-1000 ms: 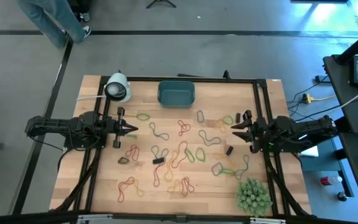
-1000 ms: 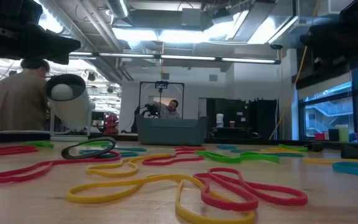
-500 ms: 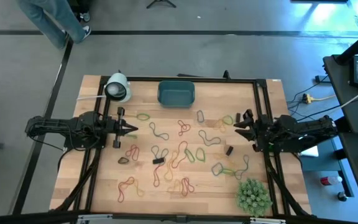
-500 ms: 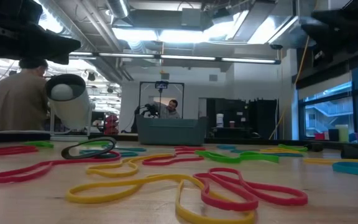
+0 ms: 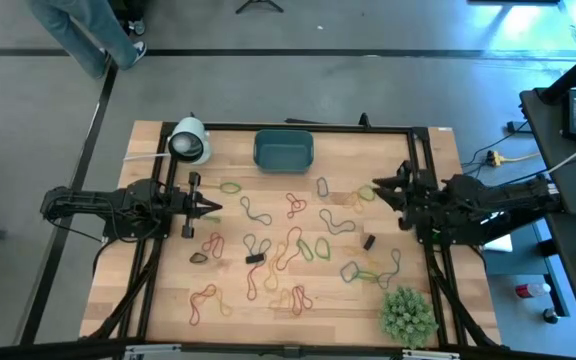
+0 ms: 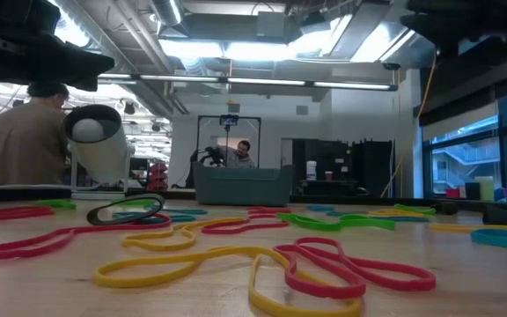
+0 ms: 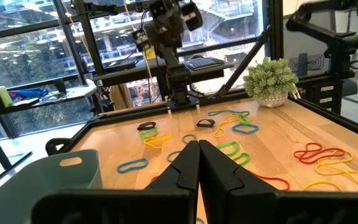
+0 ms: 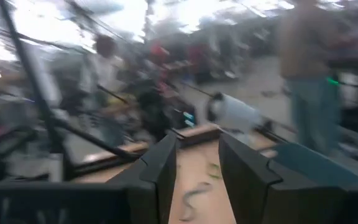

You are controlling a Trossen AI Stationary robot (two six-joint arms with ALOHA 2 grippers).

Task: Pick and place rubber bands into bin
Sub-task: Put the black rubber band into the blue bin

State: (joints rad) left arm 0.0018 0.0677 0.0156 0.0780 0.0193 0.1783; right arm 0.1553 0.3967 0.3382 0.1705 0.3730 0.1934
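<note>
We see the thin floppy rubber bands, red, orange, yellow, green and dark, scattered over the middle of the wooden tabletop, between the two tools. The left tool sits at the left edge, fingers pressed together and empty. The right tool is at the right edge, fingers parted and empty, just beside a green band. The small teal-blue rectangular plastic bin stands at the far edge. The low view alone shows a seated person behind the tabletop.
</note>
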